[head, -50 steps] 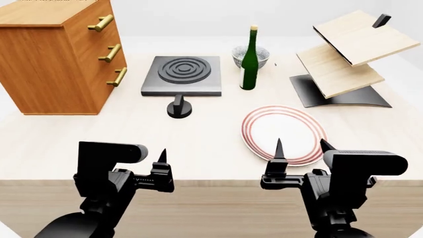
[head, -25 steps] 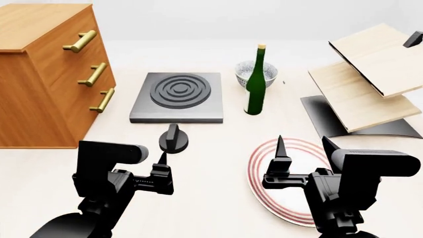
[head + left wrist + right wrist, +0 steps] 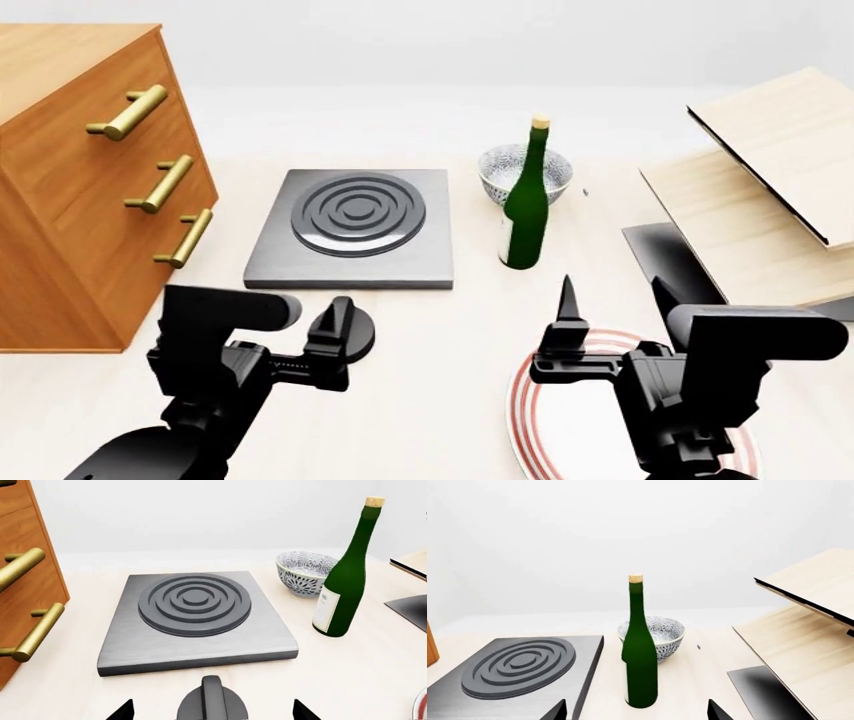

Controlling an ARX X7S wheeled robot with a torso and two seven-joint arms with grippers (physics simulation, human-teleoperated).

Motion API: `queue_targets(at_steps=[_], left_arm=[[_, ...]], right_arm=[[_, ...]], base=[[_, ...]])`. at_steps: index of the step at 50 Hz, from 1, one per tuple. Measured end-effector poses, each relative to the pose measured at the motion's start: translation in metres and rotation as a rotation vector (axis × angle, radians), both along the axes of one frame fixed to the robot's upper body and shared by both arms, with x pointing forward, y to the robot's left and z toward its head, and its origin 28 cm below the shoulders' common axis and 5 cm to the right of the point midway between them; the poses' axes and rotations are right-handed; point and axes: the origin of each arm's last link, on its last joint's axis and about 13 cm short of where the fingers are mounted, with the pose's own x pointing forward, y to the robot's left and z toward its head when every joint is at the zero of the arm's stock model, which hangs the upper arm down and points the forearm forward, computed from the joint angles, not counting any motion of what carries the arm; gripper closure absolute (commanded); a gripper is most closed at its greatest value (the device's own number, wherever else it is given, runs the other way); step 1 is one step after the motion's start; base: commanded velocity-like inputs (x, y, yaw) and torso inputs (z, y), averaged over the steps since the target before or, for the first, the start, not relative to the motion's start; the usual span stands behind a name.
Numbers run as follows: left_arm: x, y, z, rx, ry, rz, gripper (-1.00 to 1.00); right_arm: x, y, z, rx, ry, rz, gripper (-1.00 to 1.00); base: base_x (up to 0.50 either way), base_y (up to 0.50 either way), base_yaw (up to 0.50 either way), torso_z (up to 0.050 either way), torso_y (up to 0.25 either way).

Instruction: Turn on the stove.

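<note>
The stove (image 3: 351, 262) is a flat dark grey slab with a dark ringed burner (image 3: 358, 212). It also shows in the left wrist view (image 3: 200, 640) and the right wrist view (image 3: 507, 680). Its small black knob (image 3: 355, 340) stands just in front of the slab. In the left wrist view the knob (image 3: 212, 702) lies between my left gripper's open fingertips, and I cannot tell if they touch it. My left gripper (image 3: 296, 345) (image 3: 212, 715) is open. My right gripper (image 3: 614, 300) (image 3: 636, 712) is open and empty above the plate.
A wooden drawer cabinet (image 3: 80, 180) with brass handles stands left of the stove. A green bottle (image 3: 527, 200) and a patterned bowl (image 3: 507, 165) stand to its right. A slanted wooden rack (image 3: 761, 200) is at far right. A red-ringed plate (image 3: 534, 420) lies under my right gripper.
The view has moved forward over the table. The stove and knob have come nearer, and the knob now sits by my left gripper. Both grippers stay open.
</note>
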Motion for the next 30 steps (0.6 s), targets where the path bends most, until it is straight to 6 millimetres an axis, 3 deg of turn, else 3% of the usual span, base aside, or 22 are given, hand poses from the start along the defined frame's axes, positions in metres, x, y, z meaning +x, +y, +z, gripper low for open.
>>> queue_targets(at_steps=[15,30], left_arm=[[0.028,0.009,-0.03,0.064,-0.004,0.064,-1.0],[0.042,0.017,-0.06,0.097,0.0,0.112,-1.0]], right_arm=[[-0.001,0.001,-0.003,-0.013,0.004,0.003,-1.0],[-0.001,0.001,-0.004,-0.02,0.006,0.004,-1.0]], base=[[0.0,0.0,0.0,0.0,0.0],[0.0,0.0,0.0,0.0,0.0]])
